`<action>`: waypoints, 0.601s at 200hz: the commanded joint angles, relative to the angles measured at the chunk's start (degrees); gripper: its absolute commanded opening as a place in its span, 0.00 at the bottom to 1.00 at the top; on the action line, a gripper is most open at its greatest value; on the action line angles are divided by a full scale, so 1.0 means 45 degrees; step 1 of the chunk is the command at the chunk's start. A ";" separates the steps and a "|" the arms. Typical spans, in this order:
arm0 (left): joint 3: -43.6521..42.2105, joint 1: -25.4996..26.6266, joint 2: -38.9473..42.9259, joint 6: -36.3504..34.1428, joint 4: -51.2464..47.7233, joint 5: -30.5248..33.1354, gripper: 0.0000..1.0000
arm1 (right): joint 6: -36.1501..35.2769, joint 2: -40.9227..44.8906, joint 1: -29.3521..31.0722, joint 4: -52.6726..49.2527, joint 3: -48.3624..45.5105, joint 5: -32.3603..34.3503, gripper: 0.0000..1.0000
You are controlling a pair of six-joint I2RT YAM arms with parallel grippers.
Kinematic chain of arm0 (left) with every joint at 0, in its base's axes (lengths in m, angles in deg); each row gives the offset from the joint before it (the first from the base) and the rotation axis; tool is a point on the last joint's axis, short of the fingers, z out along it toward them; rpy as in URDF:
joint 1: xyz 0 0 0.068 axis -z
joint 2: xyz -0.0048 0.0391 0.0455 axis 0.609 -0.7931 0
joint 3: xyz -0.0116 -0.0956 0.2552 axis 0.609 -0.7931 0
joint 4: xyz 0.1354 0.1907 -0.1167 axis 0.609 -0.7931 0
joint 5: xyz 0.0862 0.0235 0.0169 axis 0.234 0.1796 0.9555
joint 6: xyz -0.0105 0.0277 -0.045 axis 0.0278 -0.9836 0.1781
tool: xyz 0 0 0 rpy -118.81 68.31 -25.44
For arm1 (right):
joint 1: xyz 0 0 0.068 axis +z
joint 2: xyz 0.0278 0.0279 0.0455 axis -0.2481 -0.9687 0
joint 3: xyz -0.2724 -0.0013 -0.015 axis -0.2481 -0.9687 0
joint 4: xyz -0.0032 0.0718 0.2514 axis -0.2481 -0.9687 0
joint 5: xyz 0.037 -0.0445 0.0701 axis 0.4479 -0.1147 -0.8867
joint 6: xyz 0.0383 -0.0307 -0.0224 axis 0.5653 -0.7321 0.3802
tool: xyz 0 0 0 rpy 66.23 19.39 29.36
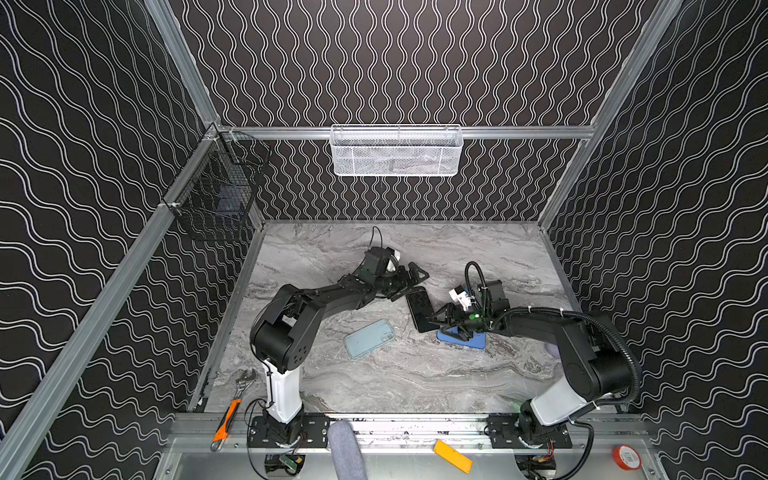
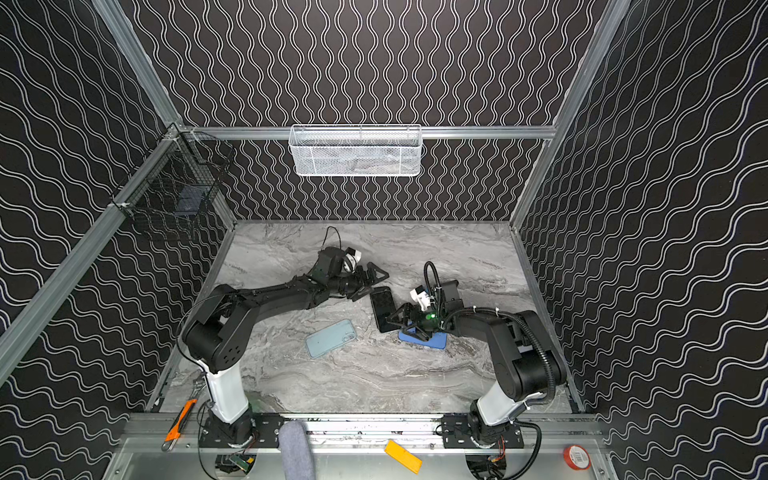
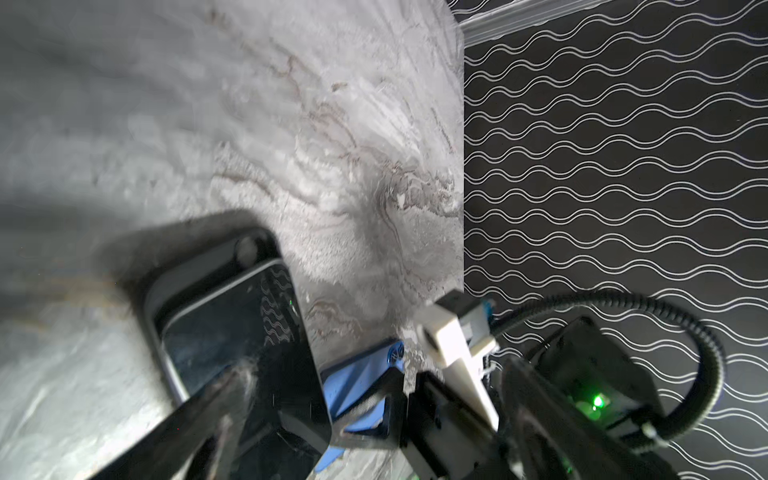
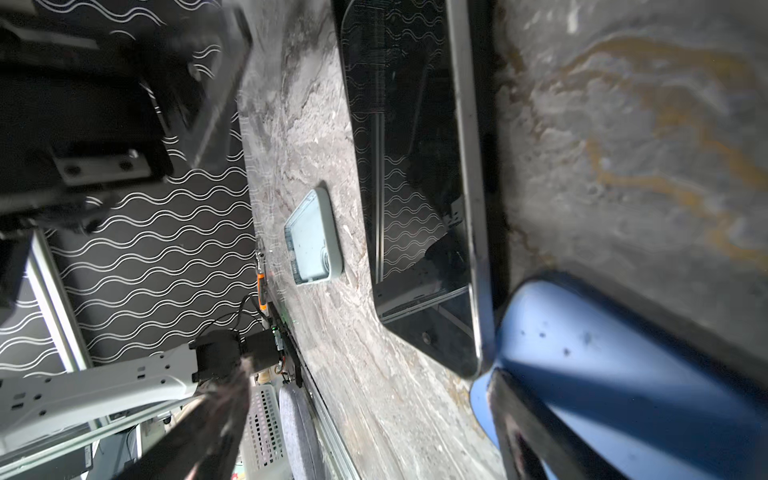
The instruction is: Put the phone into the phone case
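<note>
Count: 1 black phone [image 1: 419,308] | 2 cases: pale case [image 1: 369,338], blue case [image 1: 478,341] | 2 claws: left claw [image 1: 409,286], right claw [image 1: 441,325], both spread wide

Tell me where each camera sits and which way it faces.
Top views: high up front, looking down on the table; left arm, right arm, left gripper, right gripper show.
Left wrist: on left arm, faces black phone, right gripper; own finger shows.
Right wrist: on right arm, faces phone, pale case; own fingers show.
Shared: all show the phone.
</note>
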 commanded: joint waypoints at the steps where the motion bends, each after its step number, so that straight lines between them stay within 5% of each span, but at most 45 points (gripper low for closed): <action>1: 0.0800 -0.0067 -0.0352 -0.1133 -0.0569 0.0486 0.98 | 0.0924 0.0017 0.0019 0.1145 -0.0519 -0.0184 0.92; 54: 0.2486 -0.0247 -0.2082 -0.1983 -0.1234 0.0653 0.98 | 0.2869 -0.0587 0.0026 0.4269 -0.1403 -0.0603 0.90; 120: 0.2663 -0.0127 -0.3204 -0.1876 -0.0923 0.0350 0.99 | 0.3560 -0.0921 0.0017 0.5340 -0.1671 -0.0468 0.86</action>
